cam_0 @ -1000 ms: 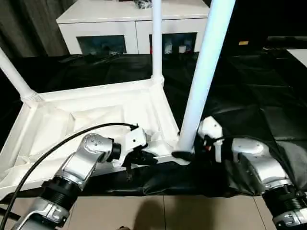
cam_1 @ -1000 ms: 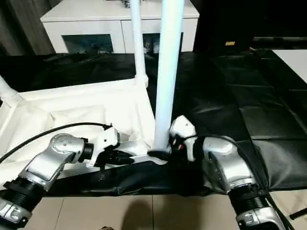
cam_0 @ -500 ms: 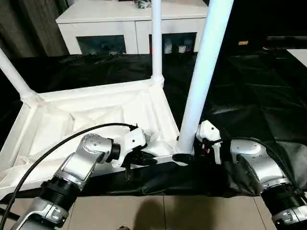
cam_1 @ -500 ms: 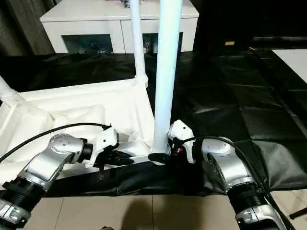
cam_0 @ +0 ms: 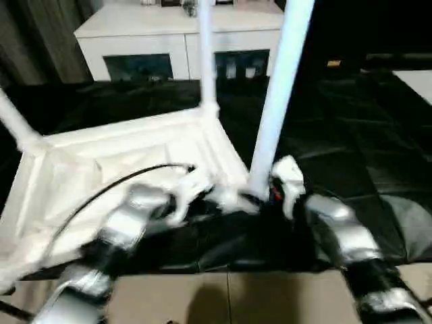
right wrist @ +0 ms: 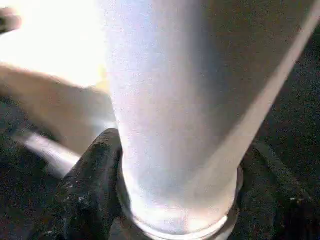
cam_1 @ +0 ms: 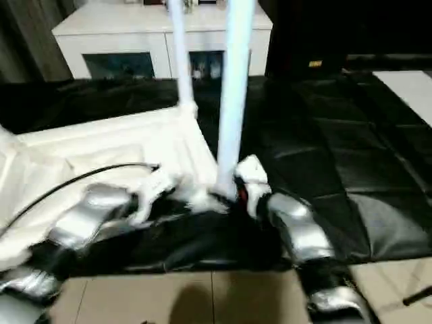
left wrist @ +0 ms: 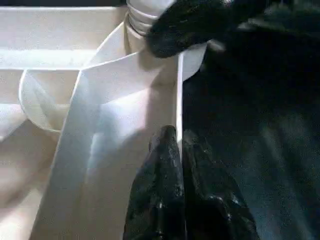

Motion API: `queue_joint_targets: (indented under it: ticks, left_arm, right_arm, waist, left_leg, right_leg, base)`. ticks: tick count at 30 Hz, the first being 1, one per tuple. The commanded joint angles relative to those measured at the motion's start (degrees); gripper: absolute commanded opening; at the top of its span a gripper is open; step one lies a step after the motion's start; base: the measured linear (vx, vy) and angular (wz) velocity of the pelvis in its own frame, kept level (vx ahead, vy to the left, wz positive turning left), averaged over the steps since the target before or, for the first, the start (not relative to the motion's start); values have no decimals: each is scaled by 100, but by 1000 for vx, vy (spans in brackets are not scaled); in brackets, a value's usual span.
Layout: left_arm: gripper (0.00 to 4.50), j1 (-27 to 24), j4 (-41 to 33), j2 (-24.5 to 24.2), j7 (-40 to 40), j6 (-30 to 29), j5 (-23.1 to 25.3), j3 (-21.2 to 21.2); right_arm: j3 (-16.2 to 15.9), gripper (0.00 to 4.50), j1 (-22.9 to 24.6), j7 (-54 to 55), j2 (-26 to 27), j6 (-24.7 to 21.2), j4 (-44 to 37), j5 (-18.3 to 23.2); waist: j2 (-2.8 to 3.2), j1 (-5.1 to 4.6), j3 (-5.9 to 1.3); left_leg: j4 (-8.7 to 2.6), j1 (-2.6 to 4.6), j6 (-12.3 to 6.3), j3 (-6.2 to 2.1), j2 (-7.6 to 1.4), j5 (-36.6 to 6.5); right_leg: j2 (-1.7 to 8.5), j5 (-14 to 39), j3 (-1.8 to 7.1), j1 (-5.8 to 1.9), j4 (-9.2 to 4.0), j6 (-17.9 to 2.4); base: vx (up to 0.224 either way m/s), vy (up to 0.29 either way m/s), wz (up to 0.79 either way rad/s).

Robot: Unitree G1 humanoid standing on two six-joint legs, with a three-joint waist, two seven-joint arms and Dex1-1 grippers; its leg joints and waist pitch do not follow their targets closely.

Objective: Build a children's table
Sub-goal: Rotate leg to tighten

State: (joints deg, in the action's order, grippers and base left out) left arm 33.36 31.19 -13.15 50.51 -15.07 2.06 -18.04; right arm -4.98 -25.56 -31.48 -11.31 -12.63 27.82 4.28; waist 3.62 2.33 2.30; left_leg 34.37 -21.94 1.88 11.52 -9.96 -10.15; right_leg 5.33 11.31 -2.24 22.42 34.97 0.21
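Observation:
The children's table [cam_0: 121, 145] lies upside down on the black cover, white, with three legs standing up from its corners. The nearest leg [cam_0: 277, 101] rises from the near right corner. My right gripper [cam_0: 260, 199] is at that leg's base; in the right wrist view its black fingers [right wrist: 95, 185] hug the leg [right wrist: 170, 100] from both sides. My left gripper [left wrist: 179, 137] is shut on the table's thin near rim [left wrist: 179, 90], just left of that corner. In the head views it shows as the left gripper [cam_0: 226, 199].
A white cabinet [cam_0: 135, 40] with glass doors stands behind the work. The black cover [cam_0: 351, 135] spreads to the right of the table. Tiled floor [cam_0: 229, 297] shows below its near edge. The far leg [cam_0: 206, 54] and the left leg [cam_0: 13, 121] stand upright.
The head camera has shifted, so the whole picture moved. My right gripper's fingers have closed in around the near leg's base. The left gripper keeps its pinch on the rim.

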Motion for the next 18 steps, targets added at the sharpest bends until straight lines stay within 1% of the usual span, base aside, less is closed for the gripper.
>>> queue_joint_targets:
  ticks: [1,2,3,4,5,6,7,8,9,10,11,12,14,15,16,17,18]
  left_arm:
    - [0,246,583,375,-1085,-130,28,223]
    - [0,410,806,563,-1494,-174,36,327]
    - [0,514,953,684,-1748,-183,51,373]
    - [0,578,1057,755,-1880,-167,75,403]
    - [0,640,1167,820,-2008,-111,110,415]
    - [0,640,1167,820,-2008,-111,110,415]
    - [0,718,1337,904,-2143,-9,169,425]
    - [0,817,1556,997,-2226,170,250,401]
    - [0,844,1616,1014,-2211,227,289,367]
    - [0,842,1613,1004,-2137,279,310,325]
    - [0,845,1625,989,-2055,311,324,280]
    - [0,829,1600,956,-1948,328,339,228]
    - [0,799,1562,888,-1779,333,362,145]
    - [0,784,1544,858,-1715,329,371,114]
    - [0,756,1515,810,-1617,368,390,65]
    - [0,679,1415,711,-1392,354,370,41]
    - [0,668,1410,693,-1342,362,369,43]
  right_arm:
    - [40,273,-13,820,308,-205,339,-114]
    - [112,273,-73,1198,463,-154,466,-159]
    - [113,273,-124,1434,553,-83,550,-229]
    - [108,273,-153,1592,614,-49,588,-288]
    - [103,273,-189,1736,688,-7,636,-337]
    - [103,273,-189,1736,688,-7,636,-337]
    - [33,273,-246,1827,766,84,725,-454]
    - [-54,273,-314,1845,882,212,838,-544]
    - [-72,273,-324,1758,918,269,850,-518]
    - [-60,273,-318,1636,933,363,822,-452]
    - [-55,308,-311,1548,926,468,786,-416]
    - [-45,329,-296,1453,896,557,726,-384]
    - [7,349,-283,1400,826,634,623,-331]
    - [39,364,-282,1406,793,642,581,-304]
    - [67,364,-284,1348,739,631,535,-259]
    - [105,387,-285,1010,577,615,451,-134]
    - [116,391,-288,929,544,619,442,-111]
  waist:
    - [-94,-22,-290]
    - [-85,-39,-275]
    - [-87,-40,-288]
    - [-78,-32,-300]
    - [-80,-37,-302]
    - [-90,-34,-312]
    - [-81,-30,-320]
    - [-74,-37,-321]
    - [-85,-37,-330]
    - [-86,-28,-332]
    - [-84,-18,-328]
    - [-84,-13,-334]
    - [-89,-1,-331]
    - [-76,-13,-331]
    - [-63,-14,-329]
    - [-67,-37,-325]
    - [-68,-46,-325]
  left_leg:
    - [-493,192,178,-184,-269,-2091]
    - [-496,205,184,-177,-254,-2172]
    - [-492,209,192,-188,-242,-2206]
    - [-503,184,173,-202,-253,-2123]
    - [-509,173,149,-199,-254,-2084]
    - [-501,161,91,-191,-250,-1995]
    - [-497,147,47,-190,-244,-1915]
    - [-489,129,-38,-181,-228,-1830]
    - [-472,132,-113,-171,-223,-1781]
    - [-472,126,-146,-174,-231,-1745]
    - [-471,126,-210,-169,-239,-1722]
    - [-467,117,-243,-171,-243,-1677]
    - [-471,112,-288,-170,-249,-1661]
    - [-487,85,-283,-186,-255,-1656]
    - [-497,77,-276,-196,-257,-1656]
    - [-514,85,-240,-208,-268,-1759]
    - [-513,94,-242,-204,-270,-1820]
  right_leg:
    - [279,2094,178,-99,-538,-1021]
    - [277,2156,185,-67,-564,-1003]
    - [285,2193,183,-78,-572,-985]
    - [299,2052,181,-104,-565,-978]
    - [288,1946,179,-112,-563,-980]
    - [288,1737,179,-127,-551,-1008]
    - [296,1626,177,-142,-548,-1025]
    - [300,1571,168,-149,-561,-1037]
    - [306,1561,172,-150,-574,-1032]
    - [314,1544,172,-166,-565,-1033]
    - [321,1599,172,-158,-575,-1030]
    - [329,1629,170,-171,-572,-1030]
    - [324,1690,165,-169,-578,-1007]
    - [329,1722,154,-189,-563,-988]
    - [326,1733,146,-195,-561,-972]
    - [315,1746,133,-195,-561,-971]
    - [308,1748,133,-187,-563,-985]
  base:
    - [0,0,0]
    - [0,0,0]
    - [0,0,0]
    - [0,0,0]
    - [0,0,0]
    - [0,0,0]
    - [0,0,0]
    - [0,0,0]
    - [0,0,0]
    - [0,0,0]
    - [0,0,0]
    - [0,0,0]
    - [0,0,0]
    - [0,0,0]
    - [0,0,0]
    - [0,0,0]
    - [0,0,0]
